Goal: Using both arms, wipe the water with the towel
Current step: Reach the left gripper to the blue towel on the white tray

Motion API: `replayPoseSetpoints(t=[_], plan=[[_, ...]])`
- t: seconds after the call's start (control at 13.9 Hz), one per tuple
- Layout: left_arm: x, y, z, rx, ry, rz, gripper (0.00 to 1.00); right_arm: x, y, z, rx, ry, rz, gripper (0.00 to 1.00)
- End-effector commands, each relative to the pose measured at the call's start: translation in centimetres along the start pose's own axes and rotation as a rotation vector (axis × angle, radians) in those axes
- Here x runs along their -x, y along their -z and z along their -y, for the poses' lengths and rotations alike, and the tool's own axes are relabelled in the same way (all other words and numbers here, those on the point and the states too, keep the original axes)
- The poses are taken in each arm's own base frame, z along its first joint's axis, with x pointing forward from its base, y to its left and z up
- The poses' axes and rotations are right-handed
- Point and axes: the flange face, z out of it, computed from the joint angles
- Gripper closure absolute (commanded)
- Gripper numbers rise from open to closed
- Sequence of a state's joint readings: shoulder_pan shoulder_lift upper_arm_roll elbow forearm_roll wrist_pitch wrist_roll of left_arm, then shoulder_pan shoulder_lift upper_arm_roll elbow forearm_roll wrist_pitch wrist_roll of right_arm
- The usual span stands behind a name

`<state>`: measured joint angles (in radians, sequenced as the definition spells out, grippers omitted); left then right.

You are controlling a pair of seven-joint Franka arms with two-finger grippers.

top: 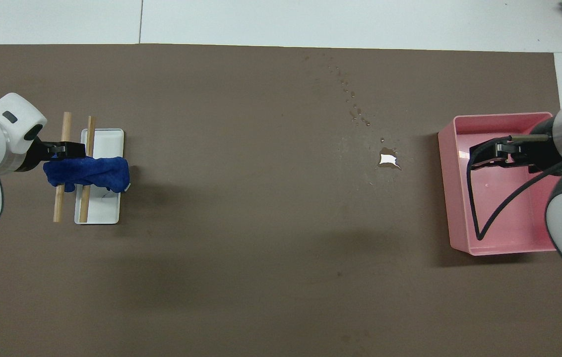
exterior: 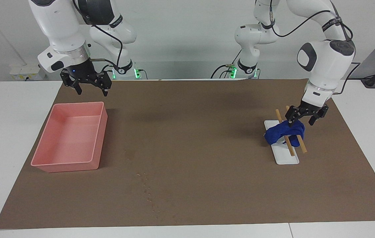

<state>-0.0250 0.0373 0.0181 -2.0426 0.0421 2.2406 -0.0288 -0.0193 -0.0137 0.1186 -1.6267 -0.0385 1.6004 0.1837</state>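
Note:
A blue towel [exterior: 284, 134] hangs bunched over two wooden rods [exterior: 302, 145] above a white tray [exterior: 286, 159], toward the left arm's end of the table; it also shows in the overhead view [top: 87, 172]. My left gripper [exterior: 301, 123] is open and low at the towel's end nearer the robots, one finger touching the cloth; it also shows in the overhead view [top: 73, 148]. A small water puddle [top: 388, 159] lies on the brown mat beside the pink bin, with a trail of droplets [top: 351, 101] farther from the robots. My right gripper [exterior: 92, 91] is open and empty, raised over the pink bin.
A pink plastic bin [exterior: 65, 164] stands toward the right arm's end of the table, empty inside; it also shows in the overhead view [top: 459, 208]. A brown mat [exterior: 190, 132] covers most of the white table. The droplets show faintly in the facing view [exterior: 146, 185].

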Motion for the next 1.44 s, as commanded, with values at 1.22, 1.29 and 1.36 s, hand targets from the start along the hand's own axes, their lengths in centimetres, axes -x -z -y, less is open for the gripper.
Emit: replayPoseSetpoints(t=[1.22, 1.29, 1.36], plan=[[1.2, -0.9, 0.2, -0.024, 0.012, -0.021, 1.00, 1.7, 1.8, -0.6, -0.010, 0.006, 0.010, 0.00], [1.2, -0.9, 0.2, -0.025, 0.012, -0.017, 1.00, 1.7, 1.8, -0.6, -0.012, 0.006, 0.010, 0.00], [1.1, -0.6, 0.3, -0.025, 0.011, -0.009, 1.00, 1.7, 1.8, -0.6, -0.012, 0.006, 0.010, 0.00]])
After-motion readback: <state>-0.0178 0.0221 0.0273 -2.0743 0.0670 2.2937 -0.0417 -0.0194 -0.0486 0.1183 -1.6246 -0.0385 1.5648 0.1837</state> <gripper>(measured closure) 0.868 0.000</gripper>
